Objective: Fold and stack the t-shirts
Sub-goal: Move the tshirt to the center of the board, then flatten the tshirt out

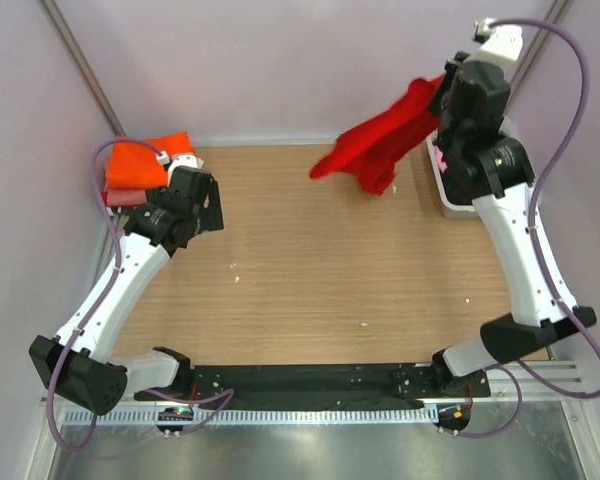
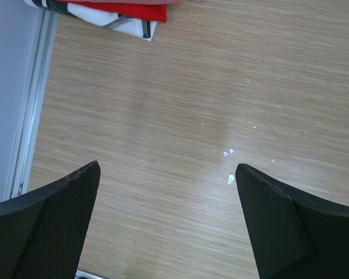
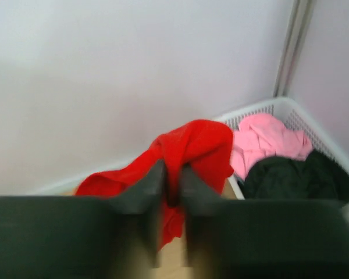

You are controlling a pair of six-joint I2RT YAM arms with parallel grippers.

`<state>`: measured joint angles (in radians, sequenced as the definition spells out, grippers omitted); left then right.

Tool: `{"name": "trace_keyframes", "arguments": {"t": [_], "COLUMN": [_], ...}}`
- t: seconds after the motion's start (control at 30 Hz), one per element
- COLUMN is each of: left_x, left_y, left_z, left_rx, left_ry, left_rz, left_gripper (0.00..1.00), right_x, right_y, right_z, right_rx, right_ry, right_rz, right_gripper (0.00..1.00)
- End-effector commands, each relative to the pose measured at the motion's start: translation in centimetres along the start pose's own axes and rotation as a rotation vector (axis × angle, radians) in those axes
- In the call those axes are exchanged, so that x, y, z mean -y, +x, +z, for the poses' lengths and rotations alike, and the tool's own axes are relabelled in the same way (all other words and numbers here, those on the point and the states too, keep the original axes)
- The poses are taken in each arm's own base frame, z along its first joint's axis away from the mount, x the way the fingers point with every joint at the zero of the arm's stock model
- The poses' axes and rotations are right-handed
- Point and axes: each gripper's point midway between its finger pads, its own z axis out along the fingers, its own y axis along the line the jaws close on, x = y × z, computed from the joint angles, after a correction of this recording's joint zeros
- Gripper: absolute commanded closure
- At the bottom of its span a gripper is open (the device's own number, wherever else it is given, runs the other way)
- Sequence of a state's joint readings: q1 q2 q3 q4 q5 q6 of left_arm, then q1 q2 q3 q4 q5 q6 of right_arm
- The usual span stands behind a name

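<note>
A bright red t-shirt (image 1: 380,145) hangs in the air at the back right of the table, bunched and drooping toward the wood. My right gripper (image 3: 173,171) is shut on a fold of the red t-shirt (image 3: 200,145), held high by the back wall. Behind it lie a pink t-shirt (image 3: 267,139) and a black t-shirt (image 3: 291,177) in the white basket (image 3: 311,125). A folded orange t-shirt (image 1: 148,160) lies on a salmon-pink one (image 1: 125,197) at the back left. Just in front of that stack my left gripper (image 2: 166,174) stands open over bare wood.
The white slatted basket (image 1: 450,205) stands at the back right corner, mostly hidden by the right arm. Grey walls close the back and both sides. Small white crumbs (image 2: 230,177) dot the wooden tabletop (image 1: 310,270). A black rail (image 1: 300,380) runs along the near edge.
</note>
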<state>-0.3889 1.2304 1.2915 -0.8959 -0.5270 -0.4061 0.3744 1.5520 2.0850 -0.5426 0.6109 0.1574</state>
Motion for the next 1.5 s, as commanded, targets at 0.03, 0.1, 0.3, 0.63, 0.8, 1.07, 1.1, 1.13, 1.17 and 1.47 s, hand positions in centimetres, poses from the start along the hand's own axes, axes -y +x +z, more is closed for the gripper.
{"name": "trace_keyframes", "arguments": {"t": [0.03, 0.1, 0.3, 0.63, 0.8, 1.07, 1.1, 1.13, 1.17, 1.47], "left_x": [-0.7, -0.7, 0.3, 1.1, 1.3, 1.4, 1.3, 1.3, 1.3, 2.0], "left_y": [-0.6, -0.7, -0.4, 0.2, 0.4, 0.6, 0.6, 0.6, 0.6, 1.0], "left_z": [-0.5, -0.6, -0.5, 0.0, 0.3, 0.5, 0.6, 0.6, 0.6, 1.0], "left_rx": [0.036, 0.041, 0.028, 0.003, -0.008, -0.017, -0.018, -0.018, -0.018, -0.041], "left_ry": [-0.023, -0.02, 0.025, 0.033, 0.019, 0.019, 0.014, 0.014, 0.012, 0.035], "left_rz": [-0.01, -0.014, -0.007, 0.025, 0.041, 0.047, 0.049, 0.049, 0.048, 0.06], "left_gripper": [0.0, 0.0, 0.01, 0.01, 0.02, 0.02, 0.02, 0.02, 0.02, 0.02], "right_x": [2.6, 4.4, 9.0, 6.0, 2.2, -0.8, -0.7, -0.7, -0.7, 0.2], "right_y": [14.8, 17.7, 25.6, 33.1, 36.9, 44.4, 45.6, 46.1, 46.5, 50.1], "right_z": [-1.3, -3.6, -8.1, -11.7, -13.9, -20.2, -20.6, -20.9, -21.0, -21.3], "right_rx": [-0.299, -0.354, -0.49, -0.729, -0.837, -0.981, -1.001, -1.01, -1.014, -1.062], "right_ry": [0.094, 0.134, 0.235, 0.012, -0.107, -0.153, -0.144, -0.145, -0.138, -0.105], "right_rz": [-0.082, -0.001, 0.009, 0.075, 0.147, -0.094, -0.132, -0.151, -0.165, -0.271], "right_gripper": [0.36, 0.01, 0.0, 0.01, 0.06, 0.08, 0.08, 0.08, 0.08, 0.42]}}
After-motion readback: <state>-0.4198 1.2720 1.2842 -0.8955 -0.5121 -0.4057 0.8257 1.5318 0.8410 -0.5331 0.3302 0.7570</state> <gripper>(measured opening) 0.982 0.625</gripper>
